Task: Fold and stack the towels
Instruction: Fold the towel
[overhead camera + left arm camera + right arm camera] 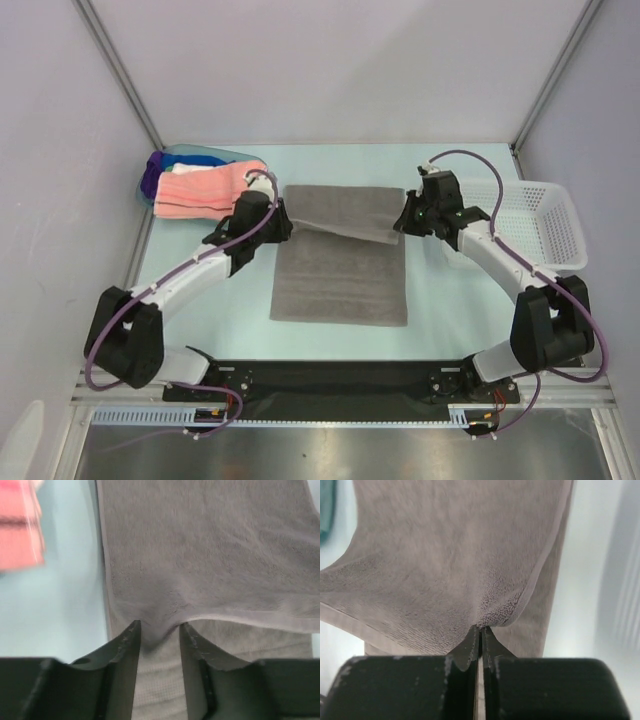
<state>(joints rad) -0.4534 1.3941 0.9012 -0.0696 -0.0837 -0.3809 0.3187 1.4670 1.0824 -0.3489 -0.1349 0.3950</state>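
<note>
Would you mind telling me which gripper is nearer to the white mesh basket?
Right. The right gripper pinches the grey towel's edge on the basket's side; the left gripper is at the towel's opposite edge.

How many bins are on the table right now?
2: the blue tub at far left, holding towels; the white mesh basket at far right. None looks hidden.

l claw (159,625) parted, r claw (480,628) pinched.
</note>
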